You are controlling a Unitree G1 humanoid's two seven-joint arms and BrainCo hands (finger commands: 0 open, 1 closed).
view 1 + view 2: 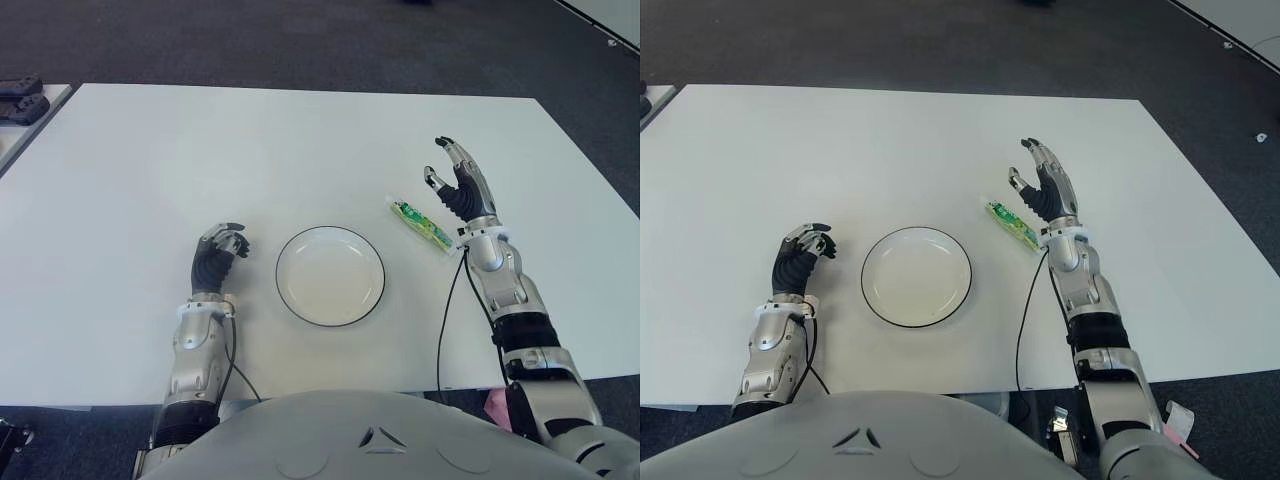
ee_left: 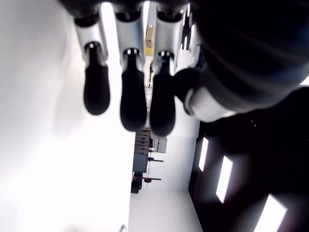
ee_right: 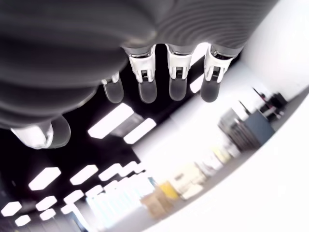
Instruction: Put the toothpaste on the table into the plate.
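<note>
White table (image 1: pixel 120 170), dark floor behind. Plate (image 1: pixel 330 276) near the front edge, nothing in it. Left hand (image 1: pixel 217 250) just left of plate, fingers curled, holding nothing. Toothpaste (image 1: pixel 423 225) lies flat on table right of plate. Right hand (image 1: pixel 460 185) just beyond it, fingers spread, holding nothing.

A white table (image 1: pixel 150 180) stands on dark carpet (image 1: pixel 300 40); black controllers (image 1: pixel 20 100) sit beside it.
</note>
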